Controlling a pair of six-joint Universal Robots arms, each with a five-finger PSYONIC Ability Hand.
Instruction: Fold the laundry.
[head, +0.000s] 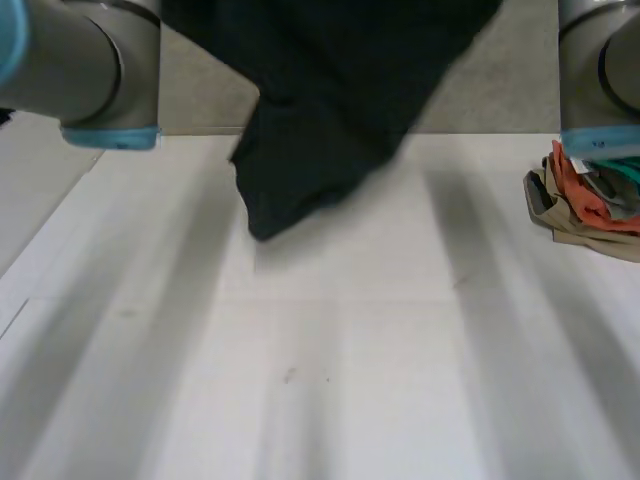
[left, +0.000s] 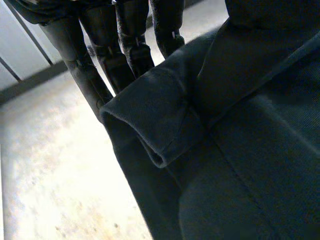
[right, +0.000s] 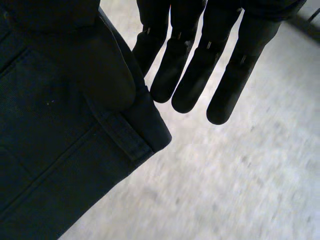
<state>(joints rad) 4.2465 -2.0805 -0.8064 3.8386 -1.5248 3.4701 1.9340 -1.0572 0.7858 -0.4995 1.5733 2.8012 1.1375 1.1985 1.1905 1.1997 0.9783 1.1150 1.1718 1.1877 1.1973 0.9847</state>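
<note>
The garment (head: 320, 120) hangs lengthwise over the far side of the table (head: 350, 380). The right robot hand (right: 200, 70) pinches its hem, thumb against straight fingers (right: 165, 75). The left robot hand (left: 130, 40) holds it too.

There is one dark garment (head: 330, 120). One heap of clothes (head: 585, 205) shows orange, tan and teal cloth, but its pieces are too bunched to count singly. There is one white tabletop (head: 350, 380). Two robot arms are in sight, the left arm (head: 80, 60) and the right arm (head: 600, 60). There are also two black robot hands, the left robot hand (left: 132, 45) and the right robot hand (right: 205, 60).
</note>
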